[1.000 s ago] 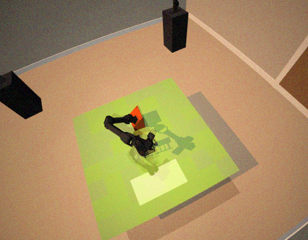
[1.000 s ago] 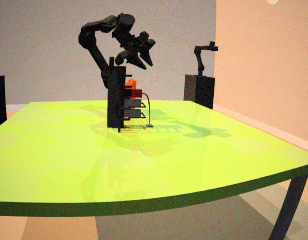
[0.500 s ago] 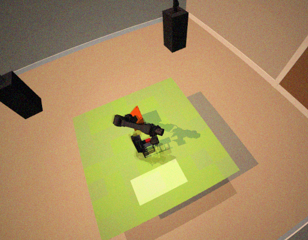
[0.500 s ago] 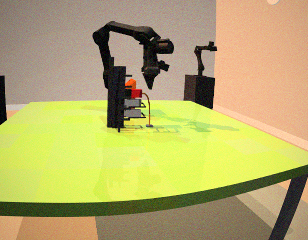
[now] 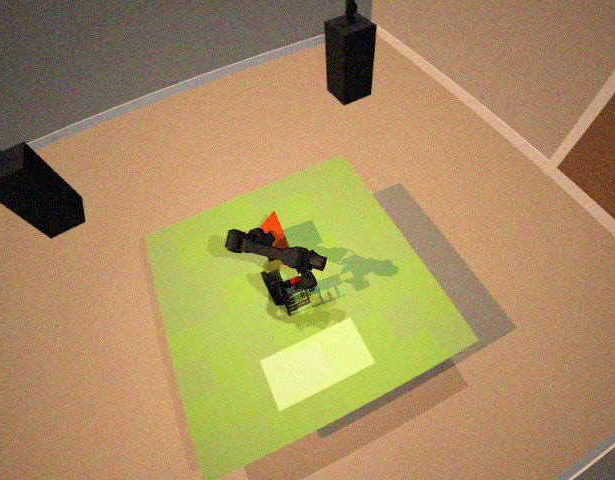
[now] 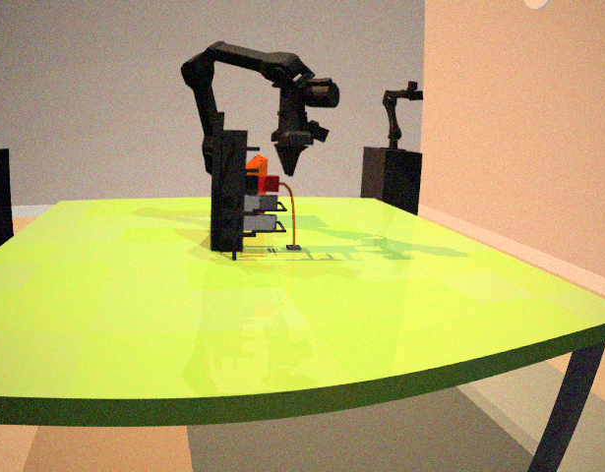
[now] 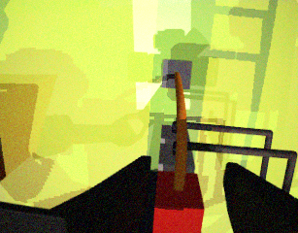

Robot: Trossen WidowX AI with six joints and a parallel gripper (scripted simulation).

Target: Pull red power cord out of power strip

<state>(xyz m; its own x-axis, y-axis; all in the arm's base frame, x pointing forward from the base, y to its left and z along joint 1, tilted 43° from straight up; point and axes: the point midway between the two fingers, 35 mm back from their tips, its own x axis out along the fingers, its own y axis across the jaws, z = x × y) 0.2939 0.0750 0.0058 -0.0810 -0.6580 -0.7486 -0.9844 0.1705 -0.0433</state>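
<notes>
The power strip is a tall black block standing upright on the table. The red plug sits at its upper part, sticking out sideways at the end of a black piece. Its orange-brown cord arcs down to a small dark block on the table. My gripper points down just above the plug, slightly beyond its outer end. It is partly open and holds nothing. In the wrist view the plug shows below, between the two fingers. The fingertips are hidden in the top view.
Two grey plugs with black wire handles stick out below the red one. Thin black bars project from the strip. An orange wedge-shaped block is by the arm's base. The green table carries all this.
</notes>
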